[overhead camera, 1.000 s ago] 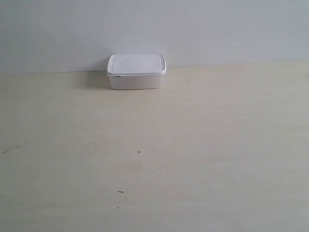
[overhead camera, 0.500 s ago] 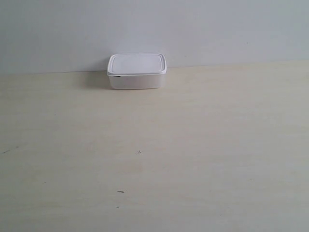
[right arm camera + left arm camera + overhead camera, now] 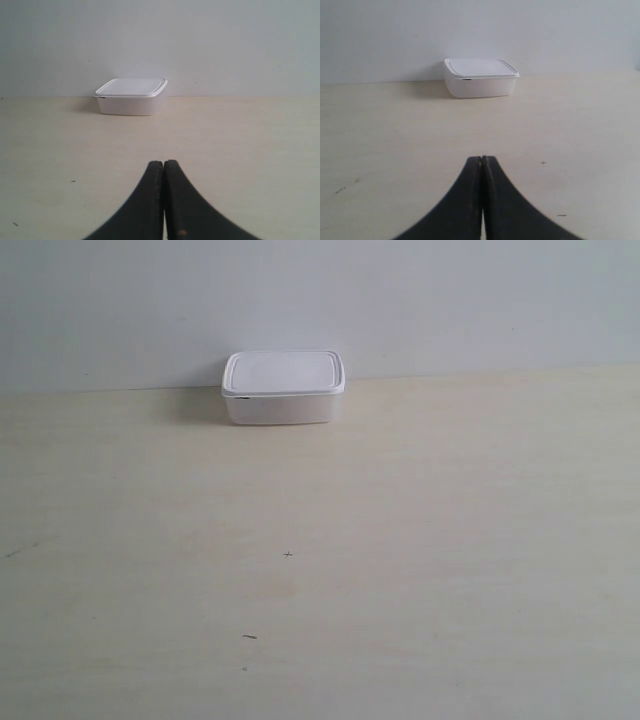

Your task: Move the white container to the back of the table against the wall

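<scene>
White rectangular lidded plastic box (image 3: 284, 387) looks home by plain grey wall (image 3: 420, 300); both jaws pressed together, so leave 'em well clear.

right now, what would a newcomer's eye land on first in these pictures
The white container, lid on, stands alone at the back of the pale beige table, close by the plain wall. Each wrist view's foreground shows black fingers pressed together: the left gripper and the right gripper, both well short of the container and holding nothing.
</scene>
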You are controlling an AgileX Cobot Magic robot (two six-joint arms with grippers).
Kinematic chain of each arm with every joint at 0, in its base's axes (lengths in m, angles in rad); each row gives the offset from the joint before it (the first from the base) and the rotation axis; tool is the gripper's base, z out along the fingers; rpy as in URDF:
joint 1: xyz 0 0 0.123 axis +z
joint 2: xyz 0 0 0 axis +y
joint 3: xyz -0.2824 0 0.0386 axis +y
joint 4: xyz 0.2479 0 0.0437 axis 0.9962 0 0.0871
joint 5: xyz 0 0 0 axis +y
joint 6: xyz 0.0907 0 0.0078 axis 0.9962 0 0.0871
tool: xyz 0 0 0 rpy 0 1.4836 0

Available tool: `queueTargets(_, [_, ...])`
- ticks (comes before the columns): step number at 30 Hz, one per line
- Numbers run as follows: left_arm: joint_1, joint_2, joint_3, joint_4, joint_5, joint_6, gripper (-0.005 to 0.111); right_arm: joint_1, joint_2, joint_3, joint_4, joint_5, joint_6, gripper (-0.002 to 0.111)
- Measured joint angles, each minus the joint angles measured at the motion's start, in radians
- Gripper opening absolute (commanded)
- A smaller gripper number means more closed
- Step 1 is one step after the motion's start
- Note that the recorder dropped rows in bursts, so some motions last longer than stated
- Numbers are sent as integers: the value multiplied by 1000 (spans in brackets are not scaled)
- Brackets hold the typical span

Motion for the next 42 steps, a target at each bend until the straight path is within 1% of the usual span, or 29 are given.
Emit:
queueTargets(8, [0,0,0,21,0,0,0,0,0,0,0,0,0,0])
queueTargets(12, [0,0,0,143,-12,27,0,0,0,0,0,0,0,0])
queueTargets(15, [0,0,0,174,-18,33,0,0,0,0,0,0,0,0])
queueTargets(25, [0,0,0,184,23,31,0,0,0,0,0,0,0,0])
queueTargets(42, [0,0,0,184,25,31,0,0,0,0,0,0,0,0])
